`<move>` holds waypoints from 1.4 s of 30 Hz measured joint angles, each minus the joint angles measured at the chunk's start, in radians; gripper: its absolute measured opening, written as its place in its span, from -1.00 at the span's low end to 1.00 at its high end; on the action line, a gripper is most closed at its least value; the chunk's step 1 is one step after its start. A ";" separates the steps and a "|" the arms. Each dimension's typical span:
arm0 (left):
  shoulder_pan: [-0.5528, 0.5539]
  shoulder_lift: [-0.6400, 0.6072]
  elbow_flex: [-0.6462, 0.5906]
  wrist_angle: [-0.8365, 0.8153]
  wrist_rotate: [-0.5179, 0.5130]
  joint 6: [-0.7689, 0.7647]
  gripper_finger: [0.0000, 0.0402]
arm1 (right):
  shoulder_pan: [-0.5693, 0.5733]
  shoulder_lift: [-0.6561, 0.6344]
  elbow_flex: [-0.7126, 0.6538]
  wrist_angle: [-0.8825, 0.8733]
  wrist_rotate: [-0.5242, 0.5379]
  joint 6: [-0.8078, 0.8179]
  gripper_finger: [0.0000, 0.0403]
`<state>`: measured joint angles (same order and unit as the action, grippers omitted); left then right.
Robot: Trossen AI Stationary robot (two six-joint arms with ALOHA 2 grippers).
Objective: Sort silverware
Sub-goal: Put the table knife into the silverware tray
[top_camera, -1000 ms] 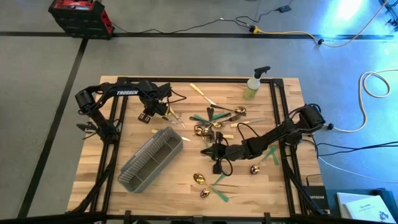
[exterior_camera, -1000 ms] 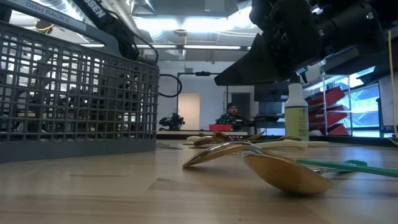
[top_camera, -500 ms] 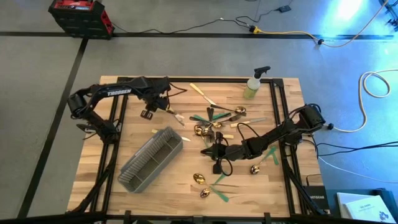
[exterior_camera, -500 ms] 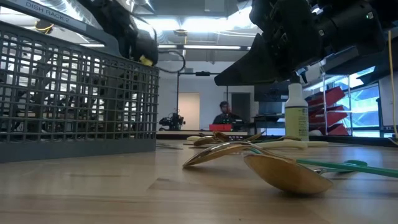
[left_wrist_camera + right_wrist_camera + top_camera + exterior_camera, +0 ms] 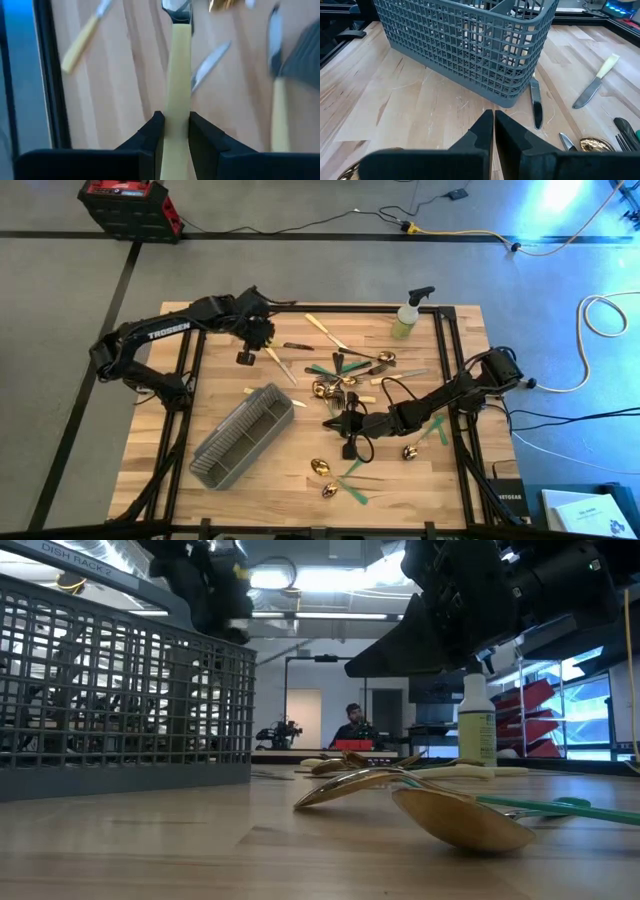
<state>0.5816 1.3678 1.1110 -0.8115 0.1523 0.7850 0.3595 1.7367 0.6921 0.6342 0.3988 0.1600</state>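
Observation:
The silverware lies scattered over the middle of the wooden table (image 5: 300, 470): gold-headed spoons (image 5: 320, 467), green-handled pieces (image 5: 330, 368), a cream-handled knife (image 5: 325, 330). Near the far left, my left gripper (image 5: 262, 343) is shut on a cream-handled piece (image 5: 282, 367), raised above the table. The piece's metal head (image 5: 175, 7) points away from the fingers; whether it is a knife or a fork, I cannot tell. My right gripper (image 5: 345, 425) rests shut and empty at mid-table, pointing toward the grey mesh caddy (image 5: 245, 435). My left gripper pinches the cream handle (image 5: 175, 100) between its two fingers (image 5: 152, 127), which come from above and slant down. The handle runs straight out along the fingers' line. The piece hangs below them, slanting down toward the table's right, and looks lifted clear of the wood.
A yellow-green spray bottle (image 5: 408, 315) stands at the far edge. The held piece's dark-looking metal head is in the air just right of the left gripper. The caddy (image 5: 120, 690) fills the near left. Black frame rails (image 5: 445, 370) run along the table's sides. A person (image 5: 355, 725) sits far behind.
My left gripper has risen and drawn toward the far edge, tipping to point more steeply down, and has stayed shut on the cream-handled piece. The piece has come up off the table with it. My right arm has kept still.

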 joint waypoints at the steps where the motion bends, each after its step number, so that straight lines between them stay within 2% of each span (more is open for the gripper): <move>1: -0.002 -0.005 0.000 0.015 0.019 -0.019 -0.72 | 0.000 0.000 0.000 0.000 0.000 0.000 -1.00; 10: -0.091 -0.008 0.000 0.213 0.058 -0.199 -0.72 | 0.000 0.000 0.000 0.000 0.000 0.000 -1.00; 15: -0.135 -0.008 0.000 0.357 0.150 -0.290 -0.72 | 0.000 0.000 0.000 0.000 0.000 0.000 -1.00; 23: -0.209 -0.021 -0.003 0.488 0.231 -0.394 -0.77 | 0.000 0.000 0.000 0.000 0.000 0.000 -1.00; 33: -0.297 -0.131 -0.141 0.610 0.247 -0.477 -0.99 | 0.000 0.000 0.000 0.014 0.009 -0.008 -1.00; 39: -0.329 -0.194 -0.242 0.729 0.246 -0.538 -0.99 | 0.000 0.000 0.000 0.031 0.032 -0.010 -1.00; 42: -0.341 -0.203 -0.258 0.736 0.231 -0.543 -0.99 | 0.000 0.000 0.000 0.050 0.046 -0.017 -1.00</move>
<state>0.2408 1.1645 0.8531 -0.0753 0.3836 0.2424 0.3595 1.7367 0.6922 0.6839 0.4446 0.1432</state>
